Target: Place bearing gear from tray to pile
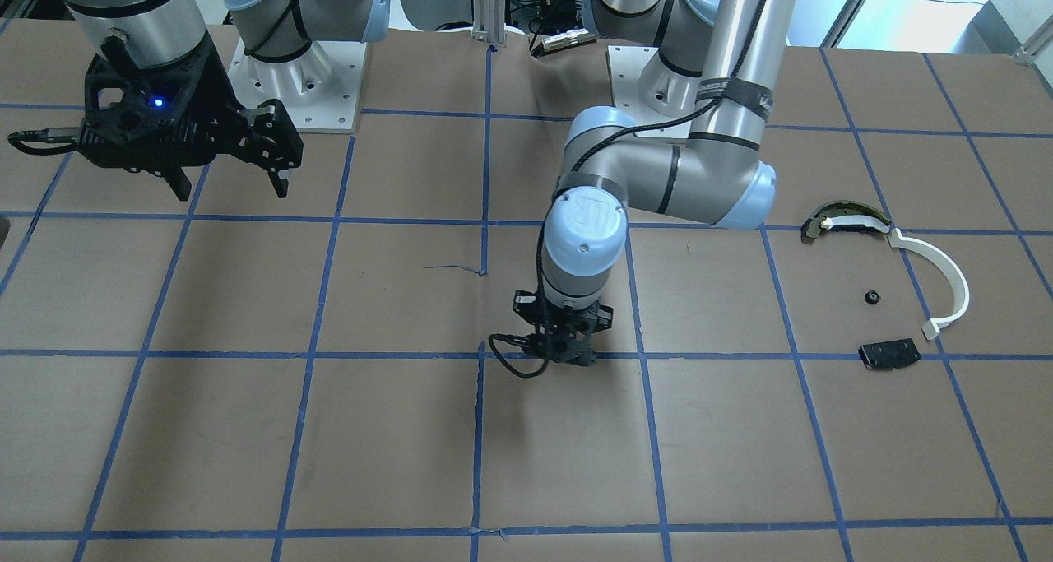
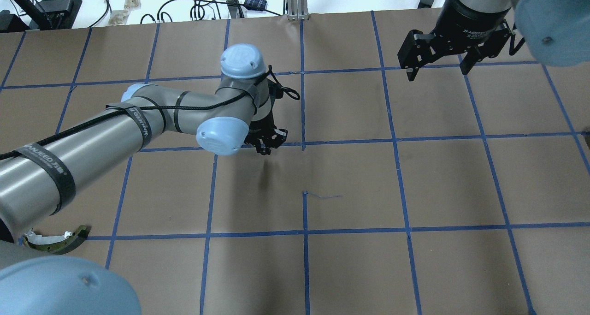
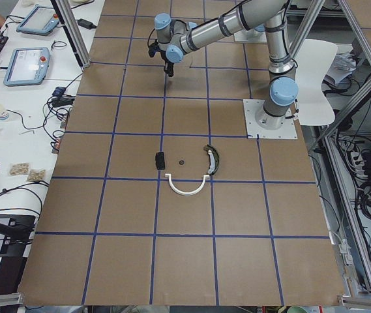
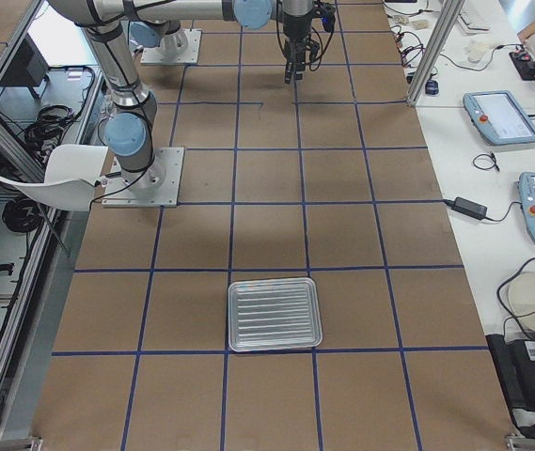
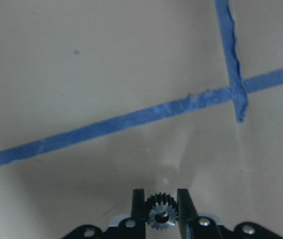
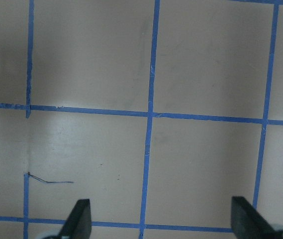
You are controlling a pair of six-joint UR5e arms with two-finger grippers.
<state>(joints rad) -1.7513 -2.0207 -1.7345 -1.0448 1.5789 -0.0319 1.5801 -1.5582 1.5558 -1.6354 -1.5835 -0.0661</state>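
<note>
Item one, my left gripper [image 5: 160,201]: jaws drawn in narrow, pinching a small toothed metal bearing gear [image 5: 161,216] between the two black fingertips [image 5: 139,199], teeth and centre bore facing the wrist camera. The gripper points down and hangs above the brown paper-covered table [image 1: 247,430], close to a crossing of the blue tape grid lines [image 5: 238,92]; the gear is off the surface. Item two, my right gripper [image 6: 163,219]: jaws spread wide, nothing between them, raised over the table at my right side, well apart from the left one. Item three, the pile [image 1: 892,286]: a loose group on the table at my left end, well apart from the held gear. It comprises a dark curved piece with gold-white trim [image 1: 843,220], a thin white arc strip [image 1: 946,278] whose one end lies just beside that piece, a tiny black round part [image 1: 872,297] inside the arc's curve, and a flat black plate [image 1: 890,354] near the arc's other end. Item four, a ridged silver metal tray [image 4: 275,315]: flat on the table at my right end, far from both grippers and from the pile.
</note>
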